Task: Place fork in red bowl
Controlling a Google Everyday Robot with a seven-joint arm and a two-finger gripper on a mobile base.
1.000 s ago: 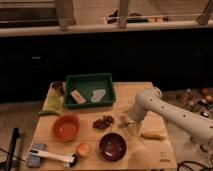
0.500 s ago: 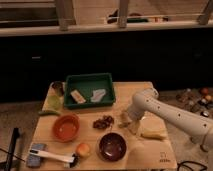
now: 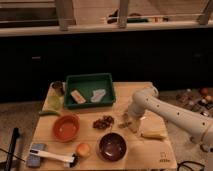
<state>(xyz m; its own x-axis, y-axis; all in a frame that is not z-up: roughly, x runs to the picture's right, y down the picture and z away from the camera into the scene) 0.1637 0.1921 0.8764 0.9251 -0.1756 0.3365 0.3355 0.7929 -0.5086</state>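
Note:
The red bowl (image 3: 66, 127) sits at the front left of the wooden table (image 3: 150, 155); nothing shows inside it. My white arm reaches in from the right, and its gripper (image 3: 129, 121) points down at the tabletop, right of a dark cluster of food (image 3: 103, 122) and well right of the red bowl. I cannot make out the fork; the spot under the gripper is hidden.
A green tray (image 3: 90, 90) holding two pale items stands at the back. A dark maroon bowl (image 3: 112, 145), an orange (image 3: 83, 149), a white-handled tool (image 3: 52, 156) and a blue sponge (image 3: 35, 155) lie along the front. A yellow item (image 3: 154, 135) lies near the gripper.
The arm's elbow has shifted slightly left and the gripper has stayed low over the same spot on the table. The objects have not moved.

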